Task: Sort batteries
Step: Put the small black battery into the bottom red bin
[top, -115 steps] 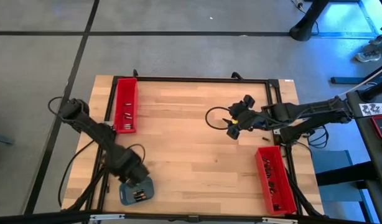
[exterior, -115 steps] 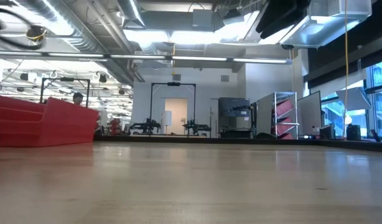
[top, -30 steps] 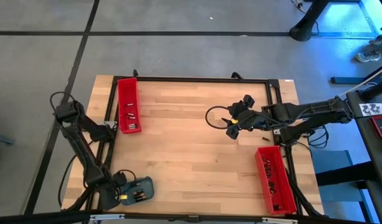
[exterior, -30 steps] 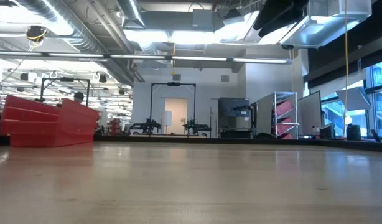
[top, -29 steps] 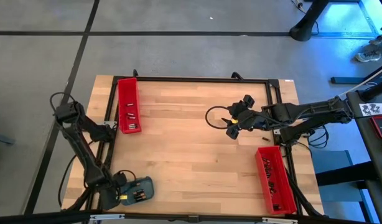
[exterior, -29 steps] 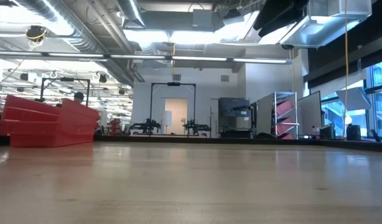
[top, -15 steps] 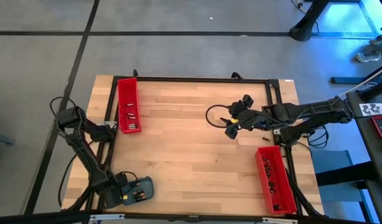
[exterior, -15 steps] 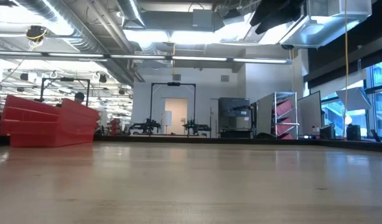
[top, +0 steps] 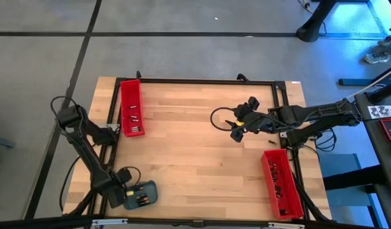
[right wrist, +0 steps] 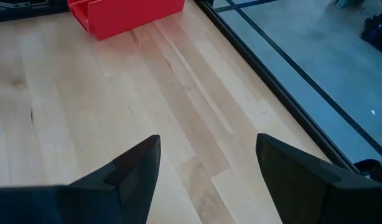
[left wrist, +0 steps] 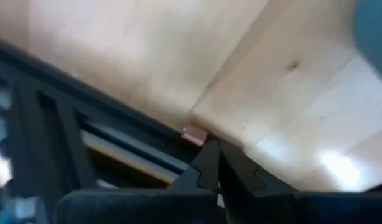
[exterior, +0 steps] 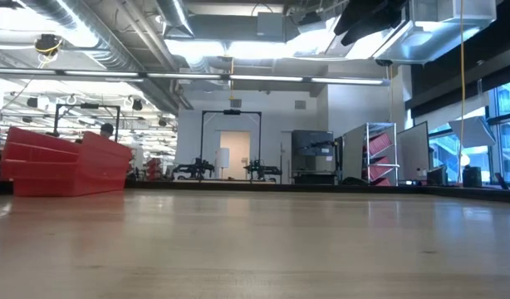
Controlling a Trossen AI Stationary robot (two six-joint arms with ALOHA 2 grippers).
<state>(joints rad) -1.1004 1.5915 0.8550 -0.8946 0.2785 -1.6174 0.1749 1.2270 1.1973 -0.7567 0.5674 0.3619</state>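
Several batteries (top: 139, 200) lie in the small blue-grey tray (top: 148, 189) at the table's near left corner. More lie in the red tray (top: 130, 95) at the far left and in the red tray (top: 279, 166) at the near right. My left gripper (top: 119, 189) is shut and points steeply down at the table's left edge, just left of the blue-grey tray. In the left wrist view a small coppery piece (left wrist: 192, 134) sits at the table's edge beside the fingertips (left wrist: 209, 158). My right gripper (top: 239, 124) hovers open over the right half of the table, nothing between its fingers (right wrist: 141, 165). My left gripper's shut fingertips stand right next to the small coppery piece (left wrist: 192, 134) on the table's edge. Whether they touch it I cannot tell.
A black metal frame (top: 202, 81) runs around the wooden tabletop; its rail (left wrist: 116, 134) lies just beyond the edge under my left gripper. The middle of the table (top: 195, 152) is bare wood. In the low view the left red tray (exterior: 64, 162) stands at the left.
My left gripper has shifted a little toward the near edge along the table's left side, staying beside the blue-grey tray, and has tipped further. It has closed. The right arm has kept still.
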